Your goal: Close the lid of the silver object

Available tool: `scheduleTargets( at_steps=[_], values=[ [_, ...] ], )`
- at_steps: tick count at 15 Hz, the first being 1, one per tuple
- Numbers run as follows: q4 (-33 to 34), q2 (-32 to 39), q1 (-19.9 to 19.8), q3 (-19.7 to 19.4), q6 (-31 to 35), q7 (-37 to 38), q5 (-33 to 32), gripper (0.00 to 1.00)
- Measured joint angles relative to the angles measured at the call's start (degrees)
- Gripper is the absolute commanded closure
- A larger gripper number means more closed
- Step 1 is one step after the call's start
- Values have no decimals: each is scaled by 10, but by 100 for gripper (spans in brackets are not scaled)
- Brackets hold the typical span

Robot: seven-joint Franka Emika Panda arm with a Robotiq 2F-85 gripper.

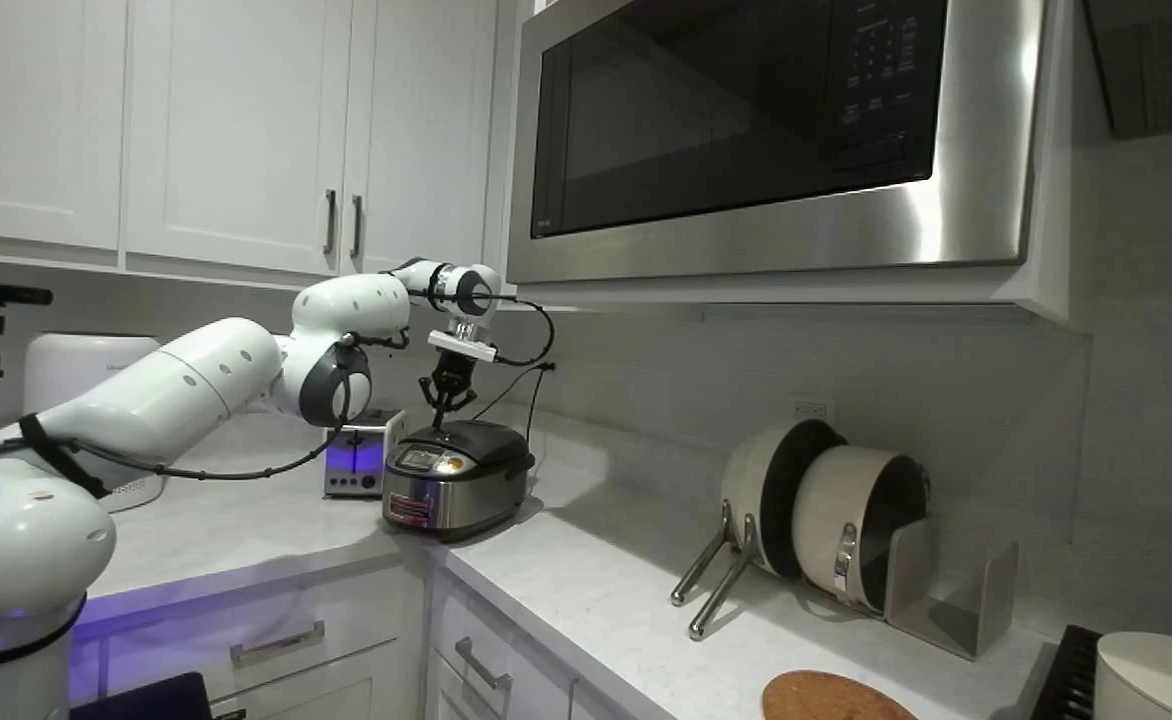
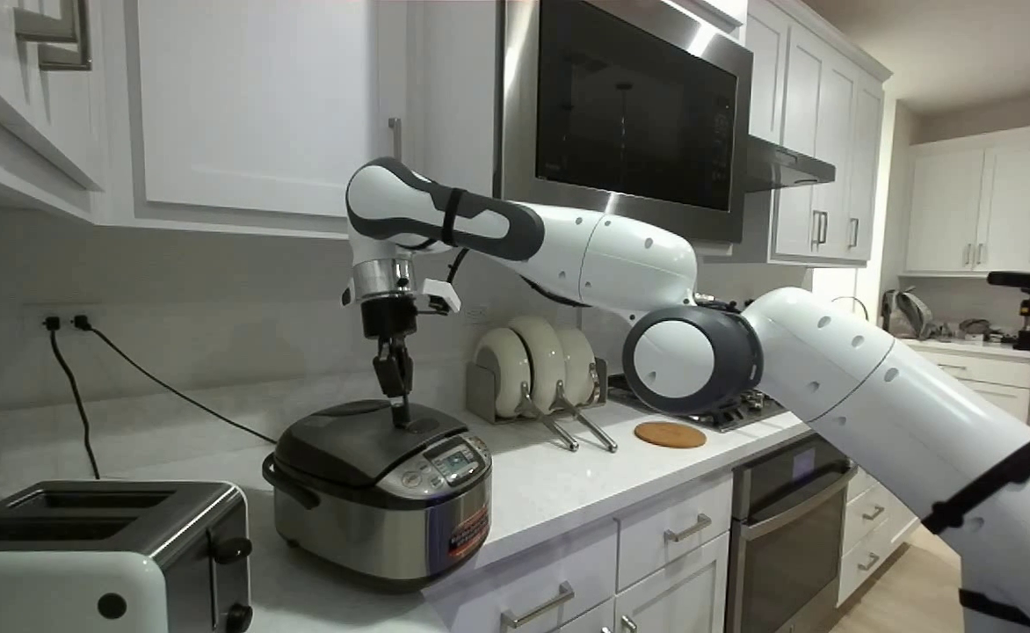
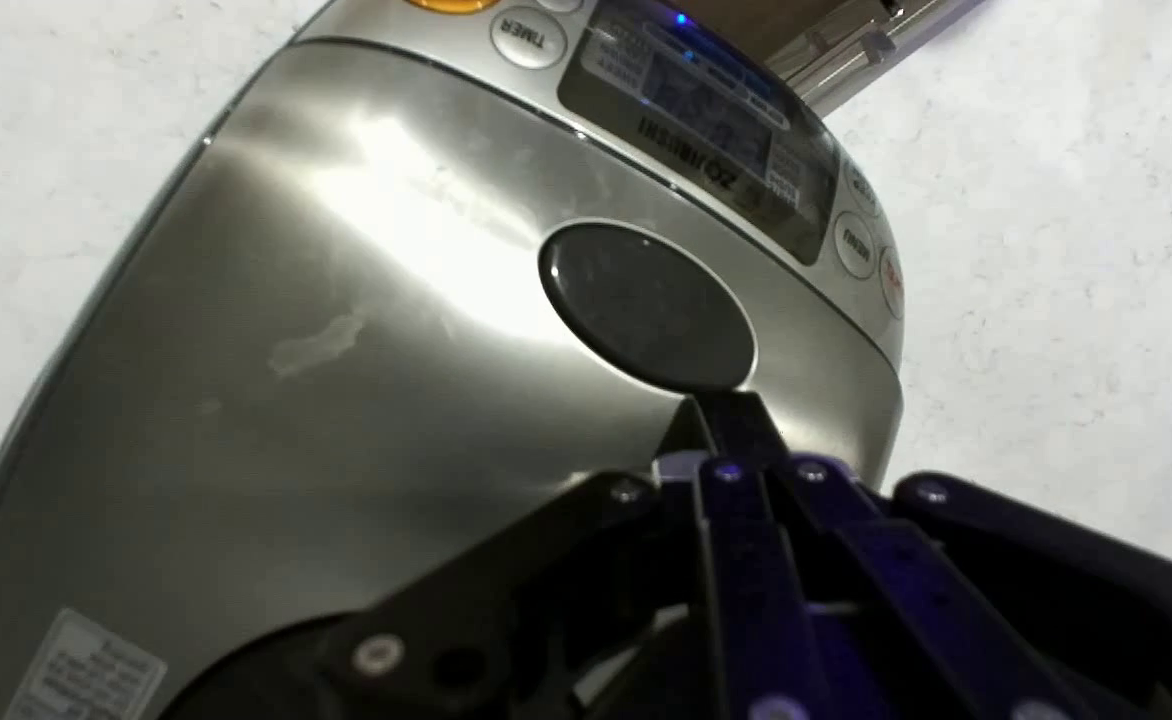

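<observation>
cooker lid (image 3: 346, 420): smooth, shiny metal | oval button (image 3: 646, 305): glossy plastic

Around our black two-fingered gripper (image 2: 401, 418) we see open air; below, the grey metallic lid (image 3: 346, 450) of the rounded silver-and-black rice cooker (image 2: 348, 538) bars us. A white-and-steel two-slot toaster (image 2: 62, 587) leaves a narrow gap beside it; a thin black cord (image 2: 177, 390) slants behind. We could pass over the white counter (image 2: 533, 481), beneath the steel-framed microwave (image 1: 746, 110), up to the jutting metal handles (image 1: 726, 580) of cream pans (image 1: 831, 500).
</observation>
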Motion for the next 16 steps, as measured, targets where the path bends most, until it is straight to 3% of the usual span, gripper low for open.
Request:
scheduleTargets(
  at_steps=[16],
  values=[
    [3,6,-4,3,8,-140,0,100]
  ],
)
